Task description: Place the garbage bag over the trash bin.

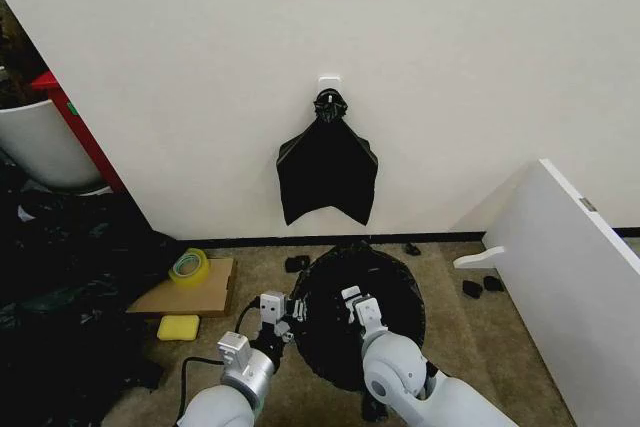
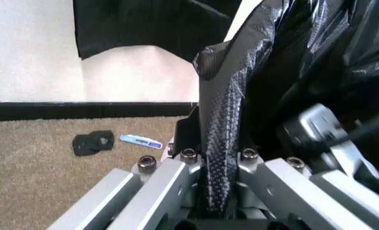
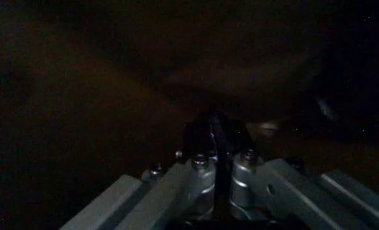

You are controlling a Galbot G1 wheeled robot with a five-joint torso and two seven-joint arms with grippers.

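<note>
Garbage bag (image 1: 385, 292) pinched by left gripper (image 1: 291, 313) and right gripper (image 1: 352, 309).

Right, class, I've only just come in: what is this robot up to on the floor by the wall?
The robot is lining a trash bin with a black garbage bag, which already covers the bin's round opening on the carpet. The left gripper is shut on a fold of the bag at the left side of the rim. The right gripper reaches down inside the opening, its fingers closed on a thin strip of bag. A bunch of spare bags hangs on the wall behind.
</note>
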